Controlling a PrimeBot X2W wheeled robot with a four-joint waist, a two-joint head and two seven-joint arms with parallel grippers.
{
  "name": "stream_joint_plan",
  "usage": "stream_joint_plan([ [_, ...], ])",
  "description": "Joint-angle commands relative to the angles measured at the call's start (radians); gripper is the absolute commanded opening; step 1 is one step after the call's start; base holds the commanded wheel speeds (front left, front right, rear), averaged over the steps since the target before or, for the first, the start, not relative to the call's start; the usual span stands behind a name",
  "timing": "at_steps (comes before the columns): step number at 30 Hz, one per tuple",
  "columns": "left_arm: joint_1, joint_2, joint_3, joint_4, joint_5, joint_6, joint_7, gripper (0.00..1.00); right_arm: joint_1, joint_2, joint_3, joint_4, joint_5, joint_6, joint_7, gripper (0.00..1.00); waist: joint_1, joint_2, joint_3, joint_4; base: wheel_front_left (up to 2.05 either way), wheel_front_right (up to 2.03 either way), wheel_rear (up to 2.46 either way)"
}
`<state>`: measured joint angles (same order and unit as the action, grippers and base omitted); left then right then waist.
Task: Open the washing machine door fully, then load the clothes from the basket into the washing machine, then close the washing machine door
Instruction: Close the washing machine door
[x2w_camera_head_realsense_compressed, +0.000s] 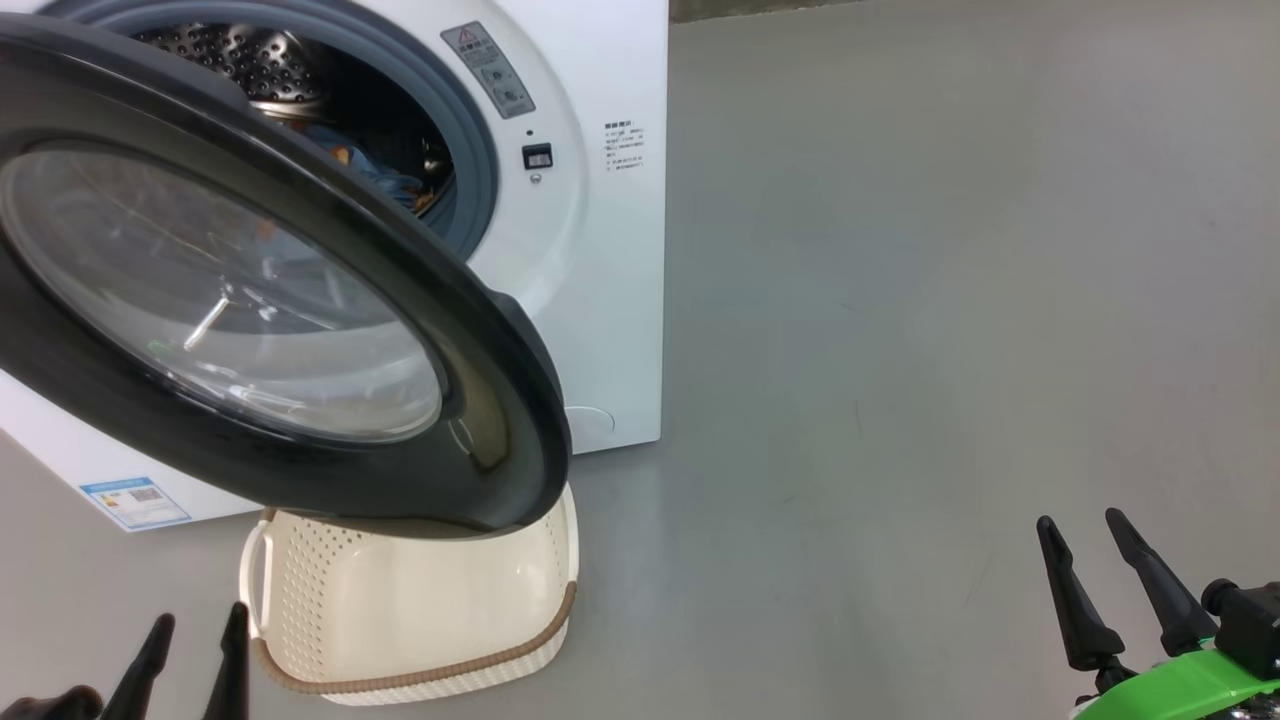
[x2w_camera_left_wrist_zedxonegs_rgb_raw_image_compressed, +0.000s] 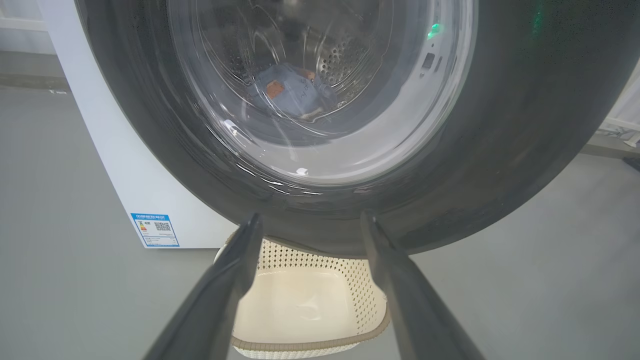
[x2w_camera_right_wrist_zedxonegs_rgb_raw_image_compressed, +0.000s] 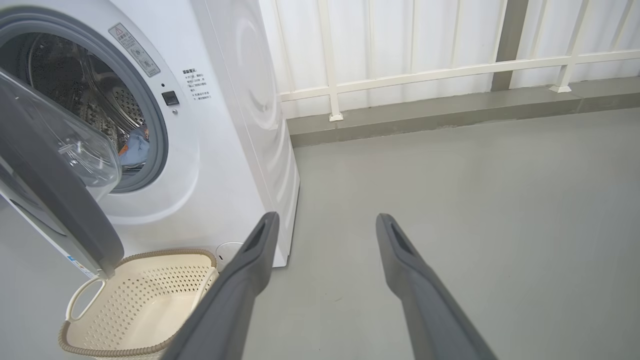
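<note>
Clothes (x2w_camera_head_realsense_compressed: 385, 175) lie in the drum (x2w_camera_head_realsense_compressed: 250, 60) of the washing machine (x2w_camera_head_realsense_compressed: 610, 300). The basket (x2w_camera_head_realsense_compressed: 330, 590) below looks empty, so seemingly only closing is left. The washing machine door (x2w_camera_head_realsense_compressed: 500, 400) hangs half-swung, its lower edge overhanging the basket. Left gripper (x2w_camera_head_realsense_compressed: 200, 615) and right gripper (x2w_camera_head_realsense_compressed: 1080, 520) stand spread and empty, with open floor (x2w_camera_head_realsense_compressed: 900, 300) to the right.

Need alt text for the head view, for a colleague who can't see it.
The door of the washer stands partly open, swung out over a cream basket whose visible part looks empty. Blue clothes lie in the drum. The left end effector and right end effector sit open in the lower corners, holding nothing.
</note>
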<state>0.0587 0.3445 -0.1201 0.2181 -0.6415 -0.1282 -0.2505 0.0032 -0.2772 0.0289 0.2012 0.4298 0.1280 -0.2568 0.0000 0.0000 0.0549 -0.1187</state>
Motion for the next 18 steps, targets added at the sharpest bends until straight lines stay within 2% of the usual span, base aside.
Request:
stream_joint_plan([
  [1, -0.011, 0.001, 0.066, -0.043, 0.063, -0.003, -0.011, 1.00, -0.002, -0.018, 0.016, -0.026, -0.004, 0.003, -0.005, 1.00, 0.0000, 0.0000, 0.000, 0.002, 0.00, 0.00, 0.00],
  [5, 0.004, -0.051, 0.119, -0.081, 0.161, -0.003, -0.011, 1.00, 0.000, -0.016, 0.014, -0.026, -0.005, 0.003, -0.005, 1.00, 0.0000, 0.0000, 0.003, 0.006, 0.00, 0.00, 0.00],
  [10, 0.007, -0.096, 0.166, -0.096, 0.217, -0.003, -0.011, 1.00, -0.002, -0.011, 0.011, -0.026, -0.006, 0.003, -0.005, 1.00, 0.0000, 0.0000, 0.012, 0.009, 0.00, 0.00, 0.00],
  [18, 0.002, -0.113, 0.159, -0.075, 0.247, -0.003, -0.011, 1.00, -0.007, -0.002, 0.010, -0.022, -0.007, 0.003, -0.005, 1.00, 0.0000, 0.0000, 0.020, 0.003, 0.00, 0.00, 0.00],
])
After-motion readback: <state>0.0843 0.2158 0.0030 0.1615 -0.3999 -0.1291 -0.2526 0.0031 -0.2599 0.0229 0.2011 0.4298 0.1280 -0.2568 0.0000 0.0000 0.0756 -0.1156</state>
